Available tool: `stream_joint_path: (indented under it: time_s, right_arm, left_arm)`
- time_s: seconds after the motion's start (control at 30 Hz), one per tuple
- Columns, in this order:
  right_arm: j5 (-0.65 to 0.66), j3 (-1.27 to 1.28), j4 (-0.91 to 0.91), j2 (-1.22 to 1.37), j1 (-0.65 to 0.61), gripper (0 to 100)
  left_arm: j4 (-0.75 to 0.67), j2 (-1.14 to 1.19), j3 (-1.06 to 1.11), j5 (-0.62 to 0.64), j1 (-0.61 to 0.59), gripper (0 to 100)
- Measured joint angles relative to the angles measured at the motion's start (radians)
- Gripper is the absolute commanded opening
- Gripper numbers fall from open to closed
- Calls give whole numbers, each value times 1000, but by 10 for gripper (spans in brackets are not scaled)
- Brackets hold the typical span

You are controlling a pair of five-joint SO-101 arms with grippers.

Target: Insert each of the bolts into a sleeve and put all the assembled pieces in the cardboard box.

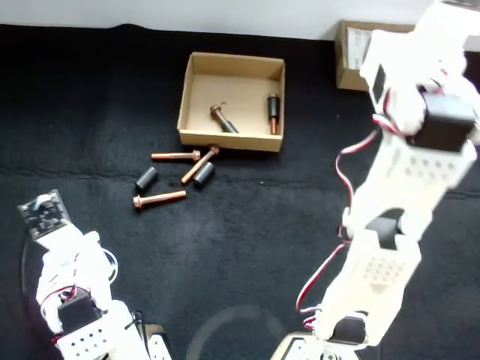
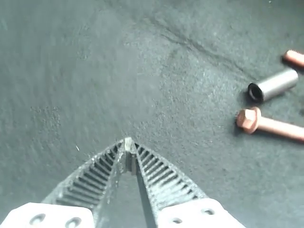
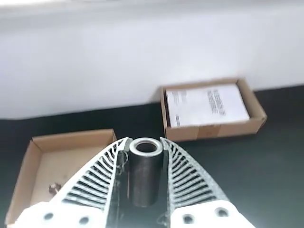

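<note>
We find open desk between the two arms and along the far left, room enough for a tool to pass. Just before the front wall of the box lies a tight cluster of three bolts and two sleeves; one bolt's head sits just beside that wall. Inside the box, two assembled pieces lie at the middle and right, and its left part is bare. The right arm rises tall over the desk's right side, with a second box behind it at the back edge. The right tool, clamped on a sleeve, hangs high over the desk.
</note>
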Motion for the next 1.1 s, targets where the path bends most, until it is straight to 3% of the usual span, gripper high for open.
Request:
stream_joint_path:
  time_s: [0.2, 0.47, 0.53, 0.73, 0.93, 1.1]
  right_arm:
    - [0, -2, 0, -147, -2, 7]
    - [0, 34, 0, -365, 0, 6]
    - [0, 152, 0, -477, 12, 6]
    - [0, 747, 0, -859, 29, 6]
    - [0, 1315, -21, -1165, 29, 6]
    - [0, 1591, -84, -1352, 29, 6]
  left_arm:
    - [5, 0, -6, 238, 18, 9]
    - [5, 0, -6, 284, 143, 10]
    - [-9, 0, -6, 305, 146, 10]
    - [-87, 0, -6, 528, 167, 10]
    - [-160, 0, -6, 621, 238, 10]
    - [-221, 0, -2, 671, 307, 10]
